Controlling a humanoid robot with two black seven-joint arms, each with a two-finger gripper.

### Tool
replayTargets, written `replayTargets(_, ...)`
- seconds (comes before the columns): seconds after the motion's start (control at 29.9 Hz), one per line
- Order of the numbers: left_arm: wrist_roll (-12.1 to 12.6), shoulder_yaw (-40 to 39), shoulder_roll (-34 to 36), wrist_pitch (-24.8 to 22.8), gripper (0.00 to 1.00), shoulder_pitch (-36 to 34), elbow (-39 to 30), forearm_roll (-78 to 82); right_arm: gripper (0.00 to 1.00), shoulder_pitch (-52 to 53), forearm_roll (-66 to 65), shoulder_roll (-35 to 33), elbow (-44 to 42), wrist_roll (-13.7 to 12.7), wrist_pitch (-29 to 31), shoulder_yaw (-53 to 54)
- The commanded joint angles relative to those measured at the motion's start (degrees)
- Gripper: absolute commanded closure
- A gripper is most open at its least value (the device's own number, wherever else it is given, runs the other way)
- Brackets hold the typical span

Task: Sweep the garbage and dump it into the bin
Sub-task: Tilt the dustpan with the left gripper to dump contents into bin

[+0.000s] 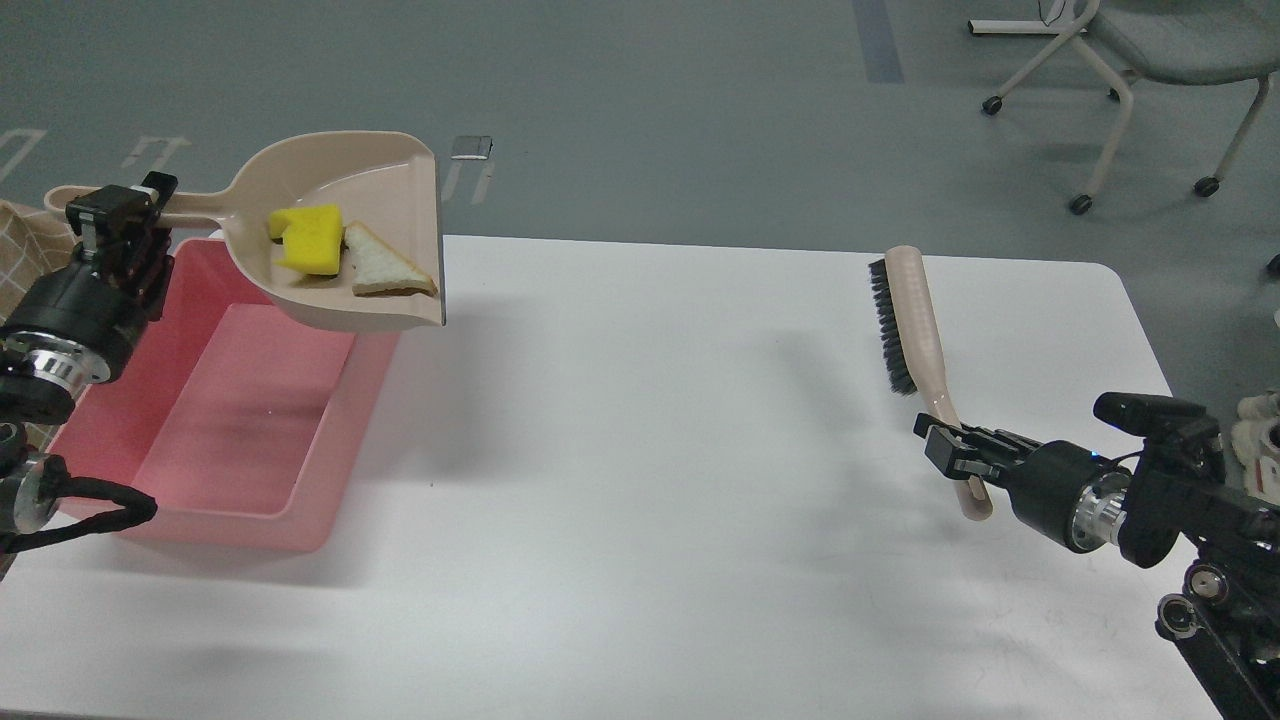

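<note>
pink bin (240, 430) sits at the white table's (700, 480) left edge. left gripper (118, 215) clamps the beige dustpan (390, 180) handle, holding it above the bin with yellow sponge (310, 240) and bread slice (385, 265) inside. right gripper (955, 445) clamps the brush (915, 320) handle.

There is a single view, taken from the robot's head, looking forward and steeply down over a white table (650, 480) whose near edge runs out of the bottom of the picture and whose far edge crosses about a third of the way down. Beyond the far edge it takes in grey floor (650, 100) and a wheeled chair (1150, 60) at the top right. The left arm (60, 330) enters from the left edge and the right arm (1180, 500) from the lower right, both close to the camera.
</note>
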Motion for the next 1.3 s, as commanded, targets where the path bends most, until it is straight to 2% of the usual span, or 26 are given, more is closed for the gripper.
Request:
replayTargets(0.0, -1.49, 0.0, 2.25, -1.31, 0.97, 1.23, 1.13, -1.1, 0.81, -0.07, 0.03, -0.24, 0.08, 0.71, 0.0, 0.0)
replayTargets(0.23, -5.09, 0.0, 7.09, -5.96, 0.97, 1.23, 7.19, -4.45, 0.81, -0.42, 0.12, -0.33, 0.08, 1.59, 0.0, -0.08)
replayTargets(0.4, -7.52, 0.09, 9.19, -7.02, 0.97, 1.4, 10.27, -4.27, 0.81, -0.16, 0.12, -0.33, 0.08, 1.59, 0.0, 0.0)
replayTargets(0.74, -7.52, 1.84, 14.3, -7.81, 0.97, 3.6, 14.67, -3.04, 0.8, -0.25, 0.2, -0.33, -0.18, 1.67, 0.0, 0.0)
replayTargets(1.27, -7.52, 3.25, 20.89, -7.37, 0.96, 3.25, 15.37, 8.29, 0.8, 0.63, 1.87, -1.03, -0.53, 3.17, 0.0, 0.18)
